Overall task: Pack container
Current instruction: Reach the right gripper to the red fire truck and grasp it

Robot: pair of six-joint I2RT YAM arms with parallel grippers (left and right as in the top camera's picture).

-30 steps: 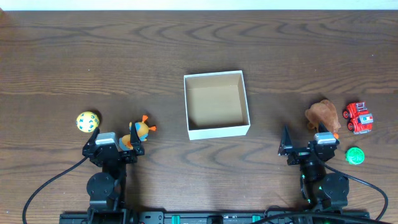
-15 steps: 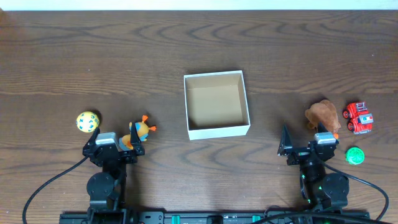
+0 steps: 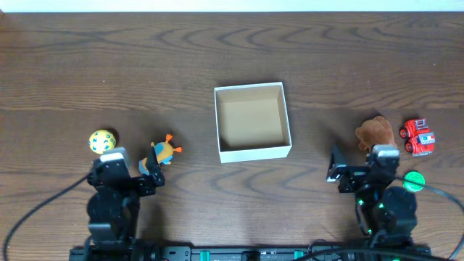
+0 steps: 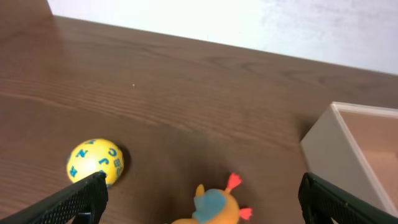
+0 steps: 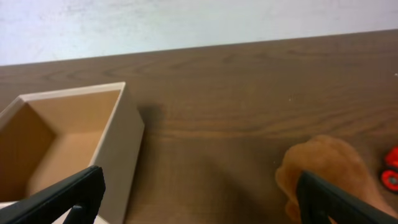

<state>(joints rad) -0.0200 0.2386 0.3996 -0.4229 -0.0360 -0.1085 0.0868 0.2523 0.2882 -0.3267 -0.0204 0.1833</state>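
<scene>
The container (image 3: 254, 151), a white square box with a tan inside, stands empty at mid-table; it also shows in the left wrist view (image 4: 323, 145) and the right wrist view (image 5: 123, 148). An orange duck toy (image 3: 164, 151) and a yellow letter ball (image 3: 102, 141) lie at the left. My left gripper (image 3: 123, 174) is open just in front of them, with the duck (image 4: 213, 204) on the table below, by its right finger, and the ball (image 4: 95, 161) by the left finger. My right gripper (image 3: 362, 172) is open and empty (image 5: 199, 199), just in front of a brown plush toy (image 3: 375, 133), which shows by its right finger (image 5: 329, 168).
A red toy truck (image 3: 419, 137) lies right of the plush and peeks in at the right wrist view's edge (image 5: 392, 177). A green round toy (image 3: 414, 180) lies beside my right arm. Cables run along the table's front edge.
Both arms have shifted a little: the left wrist to the left, the right wrist turning slightly in place. The toys and the container have not moved.
</scene>
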